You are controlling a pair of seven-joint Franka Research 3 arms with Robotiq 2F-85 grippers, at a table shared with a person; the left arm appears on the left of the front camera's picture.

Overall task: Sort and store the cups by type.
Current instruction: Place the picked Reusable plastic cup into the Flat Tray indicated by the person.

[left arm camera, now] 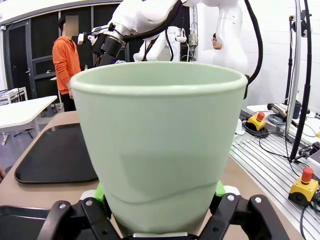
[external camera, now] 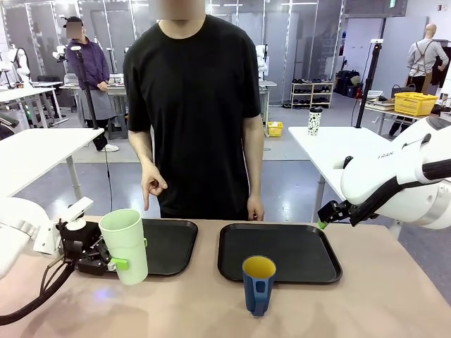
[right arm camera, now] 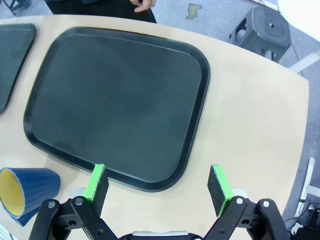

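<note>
**Tumbler clamped, mug free**

Front: the left gripper (external camera: 107, 263) clamps the smooth pale green tumbler (external camera: 125, 245) low, beside the left tray (external camera: 173, 246). The glossy blue mug (external camera: 258, 284) stands before the right tray (external camera: 289, 250).
Left wrist: the pads grip the tumbler's sides.
Right wrist: the right gripper (right arm camera: 159, 181) gapes empty, with the mug cut off.

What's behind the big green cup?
The left black tray lies behind the green cup. The cup hides part of the tray, so that part can't be seen.
</note>
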